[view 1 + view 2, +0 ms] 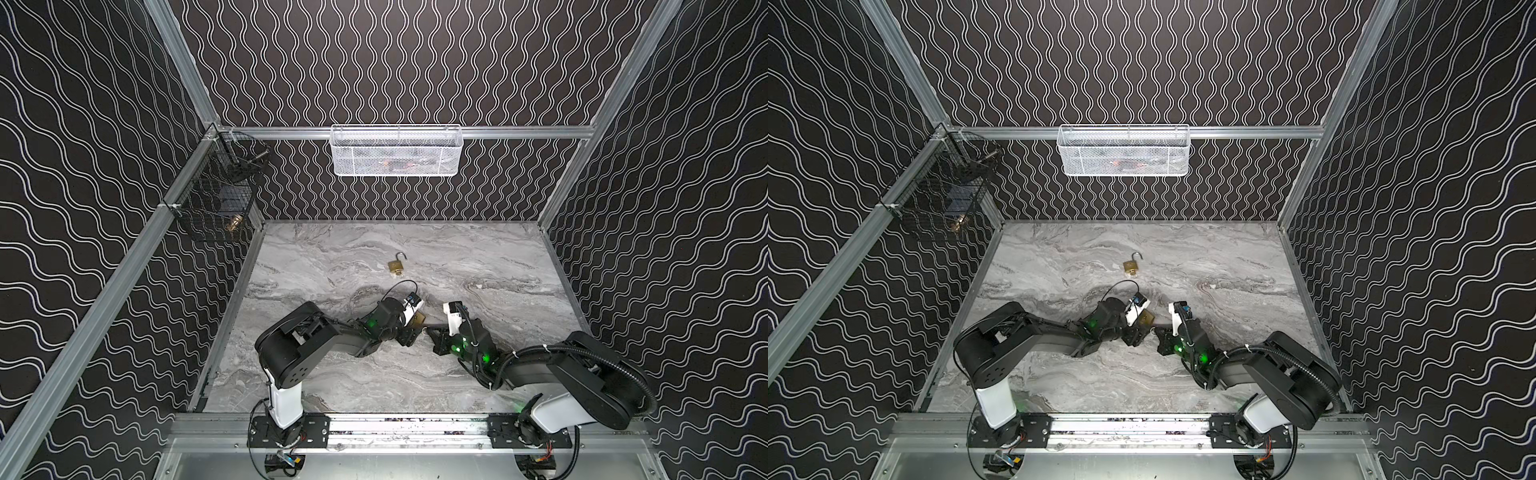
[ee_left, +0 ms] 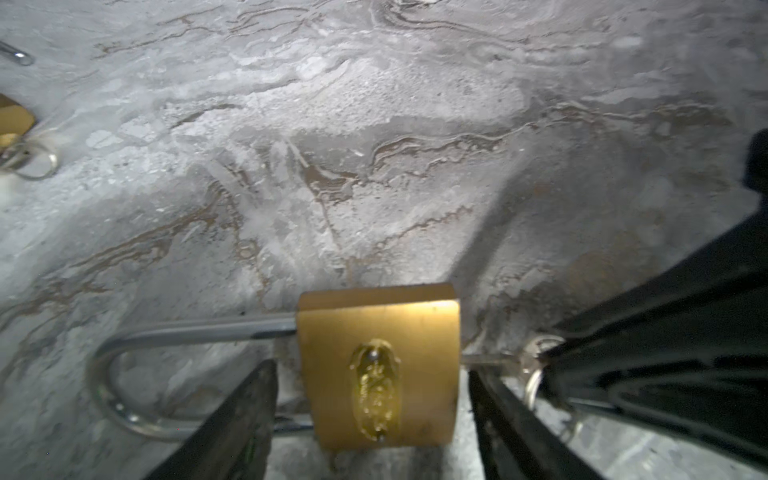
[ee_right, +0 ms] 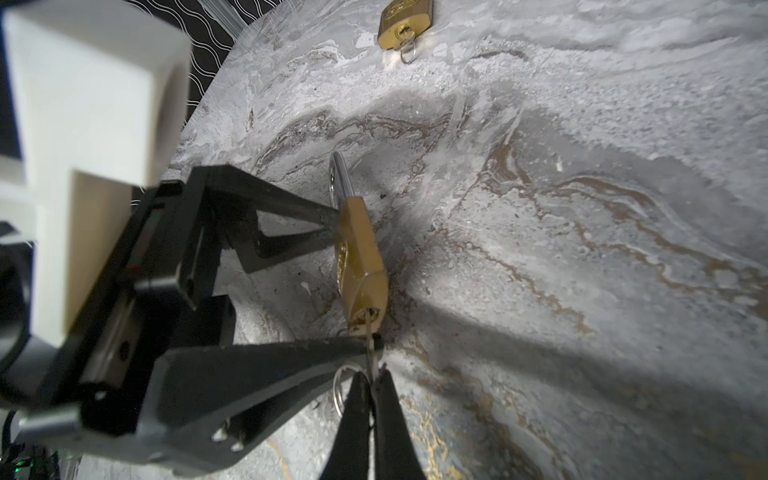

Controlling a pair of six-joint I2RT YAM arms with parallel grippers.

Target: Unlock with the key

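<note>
Two brass locks showed in both top views: the padlock sat between the left gripper and right gripper, well apart from the spare padlock, on its near side; grip states were unreadable. The left wrist view showed the left jaws spread wide, clear of the body. The right wrist view added the keyhole end: right jaws pinched shut on the key, seated in the keyhole. The padlock looked heavy, rigid and slick, best gripped across its body
</note>
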